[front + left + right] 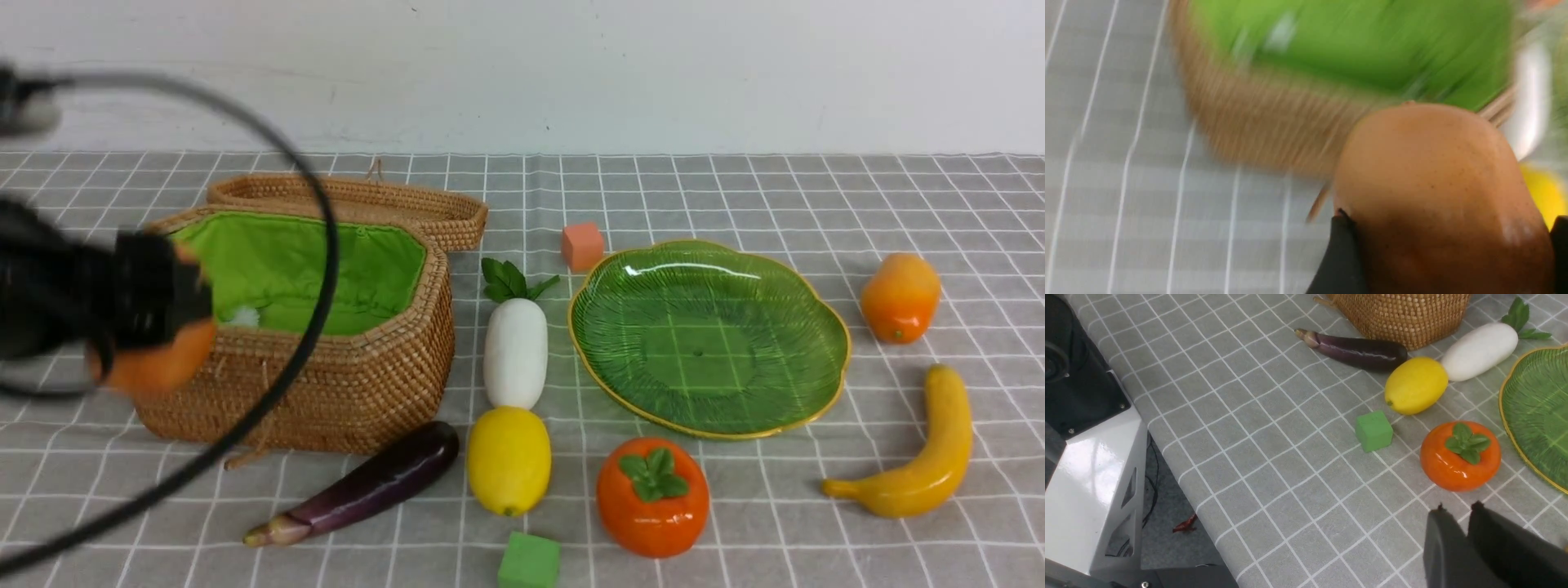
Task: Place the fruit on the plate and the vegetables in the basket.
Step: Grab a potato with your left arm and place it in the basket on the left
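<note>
The left hand (163,327) pinches the lumpy potato (1433,183) between wide-set fingers. It seems to sit just over the front left rim of the open basket (367,384), though blur smears that view. The right hand (1458,508) hangs empty above the worktop (735,204) near the persimmon (652,496), fingers pressed almost together. Radish (515,351) and lemon (509,460) lie between basket and plate (710,335), the eggplant (384,482) before the basket. Mango (900,296) and banana (931,457) lie right of the plate.
</note>
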